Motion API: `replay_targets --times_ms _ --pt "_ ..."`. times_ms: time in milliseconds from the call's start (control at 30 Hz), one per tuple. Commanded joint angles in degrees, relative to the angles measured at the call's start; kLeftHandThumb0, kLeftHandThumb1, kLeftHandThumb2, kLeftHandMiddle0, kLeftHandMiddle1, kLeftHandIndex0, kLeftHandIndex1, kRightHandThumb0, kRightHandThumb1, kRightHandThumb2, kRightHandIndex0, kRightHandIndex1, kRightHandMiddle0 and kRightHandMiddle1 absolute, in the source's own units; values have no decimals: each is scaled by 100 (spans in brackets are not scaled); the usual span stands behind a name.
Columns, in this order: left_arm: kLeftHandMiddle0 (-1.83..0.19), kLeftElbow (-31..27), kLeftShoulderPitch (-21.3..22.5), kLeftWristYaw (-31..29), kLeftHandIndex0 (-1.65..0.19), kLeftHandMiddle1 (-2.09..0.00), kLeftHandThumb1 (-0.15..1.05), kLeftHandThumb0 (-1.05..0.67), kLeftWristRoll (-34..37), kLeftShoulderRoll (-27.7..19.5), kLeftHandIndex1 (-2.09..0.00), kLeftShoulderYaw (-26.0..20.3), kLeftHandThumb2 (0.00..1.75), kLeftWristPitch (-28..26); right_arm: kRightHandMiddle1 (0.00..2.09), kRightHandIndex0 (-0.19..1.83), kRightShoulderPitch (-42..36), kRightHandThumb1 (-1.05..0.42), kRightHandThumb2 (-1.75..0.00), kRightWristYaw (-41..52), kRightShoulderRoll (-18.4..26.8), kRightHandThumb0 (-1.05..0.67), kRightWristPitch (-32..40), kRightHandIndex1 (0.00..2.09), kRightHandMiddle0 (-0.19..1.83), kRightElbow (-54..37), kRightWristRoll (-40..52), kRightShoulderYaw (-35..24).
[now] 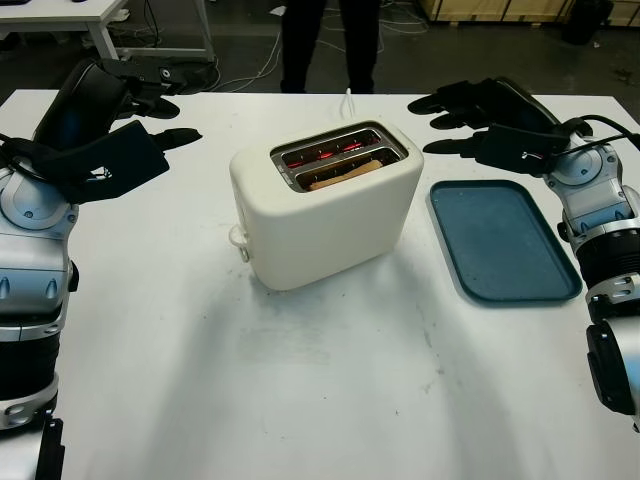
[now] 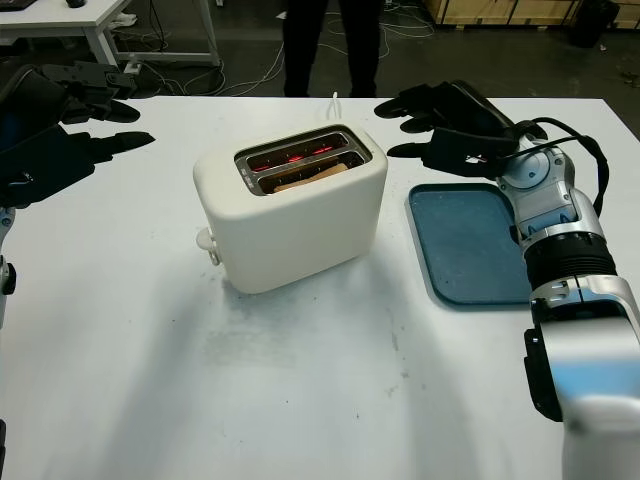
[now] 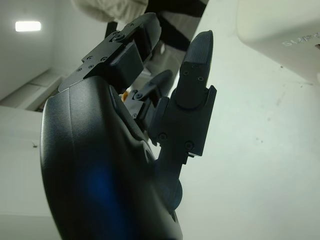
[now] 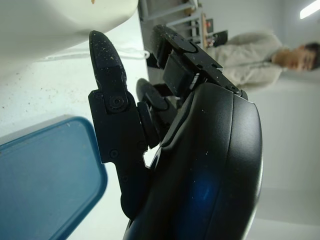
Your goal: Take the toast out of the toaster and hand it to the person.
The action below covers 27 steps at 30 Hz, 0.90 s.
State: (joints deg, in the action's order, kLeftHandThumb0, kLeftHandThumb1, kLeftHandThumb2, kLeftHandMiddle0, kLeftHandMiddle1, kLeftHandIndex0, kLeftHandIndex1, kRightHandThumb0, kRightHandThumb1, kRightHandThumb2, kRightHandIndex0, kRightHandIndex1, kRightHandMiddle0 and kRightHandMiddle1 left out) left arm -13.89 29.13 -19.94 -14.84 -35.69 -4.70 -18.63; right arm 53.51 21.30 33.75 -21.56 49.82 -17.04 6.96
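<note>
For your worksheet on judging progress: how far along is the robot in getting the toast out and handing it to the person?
Nothing looks done yet: the toast sits in the near slot of the toaster. In hand: nothing. The left hand is open, to the toaster's left, and the right hand is open beyond the blue tray. Left: grasp the toast, lift it out and pass it to the person standing past the table's far edge.

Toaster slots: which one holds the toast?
The slot nearer the robot holds the toast; the far slot of the toaster shows glowing red elements.
</note>
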Motion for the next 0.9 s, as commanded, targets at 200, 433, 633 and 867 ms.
replay_targets --times_ms 200,433,633,867 --pt "-59 -51 -61 18 -73 -43 92 -44 -16 -30 0 -49 1 -47 0 74 -16 -92 -4 117 44 -51 116 0 69 -90 253 -227" --pt "-59 -120 -124 54 -73 -43 92 -43 -23 3 0 -88 1 -122 0 73 -175 -92 -3 105 63 -43 233 0 68 -310 302 -292" --pt "-59 -191 -183 61 -72 -42 92 -40 9 24 0 -131 1 -225 0 72 -299 -92 -1 70 104 -41 405 0 67 -594 283 -320" --pt "-58 -240 -219 74 -72 -42 92 -40 55 64 0 -173 1 -307 0 73 -389 -92 -2 82 122 -38 507 0 68 -846 304 -352"
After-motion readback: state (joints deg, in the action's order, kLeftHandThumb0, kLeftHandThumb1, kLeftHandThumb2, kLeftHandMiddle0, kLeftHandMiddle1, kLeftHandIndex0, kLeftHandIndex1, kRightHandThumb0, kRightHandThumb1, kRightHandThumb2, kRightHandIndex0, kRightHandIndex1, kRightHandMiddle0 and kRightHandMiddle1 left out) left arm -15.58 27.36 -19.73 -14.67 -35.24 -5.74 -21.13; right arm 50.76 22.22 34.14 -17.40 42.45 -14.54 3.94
